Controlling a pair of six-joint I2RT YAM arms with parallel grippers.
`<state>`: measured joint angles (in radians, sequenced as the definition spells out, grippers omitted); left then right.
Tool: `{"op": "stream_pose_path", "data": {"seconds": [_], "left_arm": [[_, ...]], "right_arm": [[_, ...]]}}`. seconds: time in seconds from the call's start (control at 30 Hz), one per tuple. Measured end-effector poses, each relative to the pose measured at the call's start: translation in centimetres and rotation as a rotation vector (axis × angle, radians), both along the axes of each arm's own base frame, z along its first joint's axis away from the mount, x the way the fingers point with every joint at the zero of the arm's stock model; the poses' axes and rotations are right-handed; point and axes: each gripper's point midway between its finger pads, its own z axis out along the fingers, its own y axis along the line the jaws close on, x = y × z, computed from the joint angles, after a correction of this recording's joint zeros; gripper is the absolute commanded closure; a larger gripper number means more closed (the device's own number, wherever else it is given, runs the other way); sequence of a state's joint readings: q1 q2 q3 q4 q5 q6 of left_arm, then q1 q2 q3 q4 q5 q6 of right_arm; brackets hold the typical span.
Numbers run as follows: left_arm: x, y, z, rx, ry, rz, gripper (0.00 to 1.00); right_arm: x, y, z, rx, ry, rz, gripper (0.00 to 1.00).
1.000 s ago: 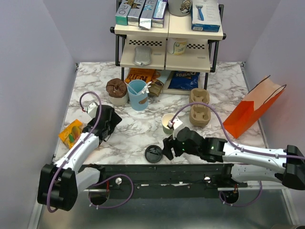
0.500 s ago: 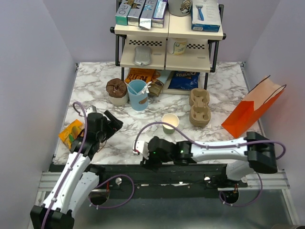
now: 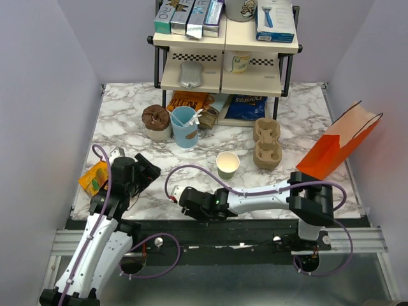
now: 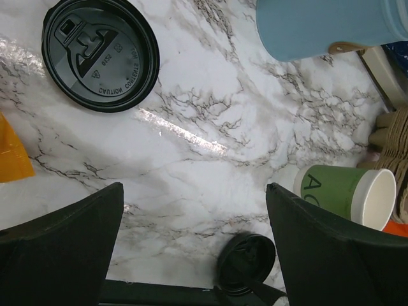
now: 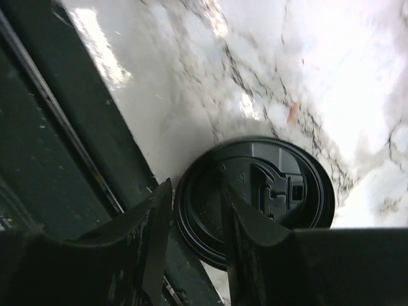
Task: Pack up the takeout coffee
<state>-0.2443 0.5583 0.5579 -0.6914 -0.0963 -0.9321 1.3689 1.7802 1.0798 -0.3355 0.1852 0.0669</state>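
My left gripper (image 4: 194,191) hangs wide open above the marble surface (image 4: 191,127); the takeout coffee (image 3: 227,164) stands lidless mid-surface, near the cup carriers (image 3: 266,145). My right gripper (image 5: 196,191) is narrowly parted astride the rim of a black lid (image 5: 274,191) at the front edge; from above, that lid is hidden beneath the gripper.
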Motion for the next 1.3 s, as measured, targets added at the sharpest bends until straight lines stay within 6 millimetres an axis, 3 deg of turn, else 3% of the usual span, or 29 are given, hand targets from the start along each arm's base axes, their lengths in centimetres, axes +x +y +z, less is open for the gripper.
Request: {"op": "stream_pose_path", "data": {"seconds": [0.1, 0.17, 0.27, 0.47, 0.57, 0.73, 0.83, 0.9, 1.0, 1.2, 1.3], "left_arm": [[-0.1, 0.0, -0.4, 0.003, 0.009, 0.001, 0.01], [-0.2, 0.1, -0.7, 0.005, 0.016, 0.002, 0.01], [-0.2, 0.2, -0.8, 0.008, 0.018, 0.007, 0.01], [-0.1, 0.1, -0.5, 0.003, 0.004, 0.002, 0.01], [0.0, -0.6, -0.1, -0.02, -0.03, -0.032, 0.01], [0.5, -3.2, 1.3, -0.114, -0.142, -0.159, 0.01], [0.9, -6.3, 3.0, -0.254, -0.294, -0.296, 0.01], [0.8, -8.5, 4.5, -0.378, -0.421, -0.401, 0.01], [0.1, -10.2, 7.2, -0.521, -0.593, -0.499, 0.01], [-2.6, -11.3, 15.5, -0.666, -0.917, -0.659, 0.01], [-4.1, -11.8, 18.5, -0.7, -1.016, -0.728, 0.01]], "right_arm": [[0.0, -0.6, -0.6, -0.021, 0.013, -0.054, 0.71], [0.1, -0.6, -0.6, -0.024, 0.015, -0.08, 0.86], [0.2, -0.5, -0.6, -0.022, 0.015, -0.12, 0.99], [0.1, -0.8, 0.6, 0.0, 0.029, -0.176, 0.99], [-0.1, 0.0, 4.3, 0.118, 0.051, -0.191, 0.99], [-0.2, 1.2, 14.7, 0.536, 0.206, -0.174, 0.99], [2.1, -0.4, 20.3, 0.821, 0.336, -0.192, 0.99], [3.6, -1.6, 22.4, 0.936, 0.396, -0.215, 0.99], [3.3, -2.5, 25.2, 1.035, 0.485, -0.186, 0.99], [1.7, -3.9, 31.9, 1.232, 0.556, -0.084, 0.99], [1.3, -4.3, 34.3, 1.308, 0.576, -0.045, 0.99]]}}
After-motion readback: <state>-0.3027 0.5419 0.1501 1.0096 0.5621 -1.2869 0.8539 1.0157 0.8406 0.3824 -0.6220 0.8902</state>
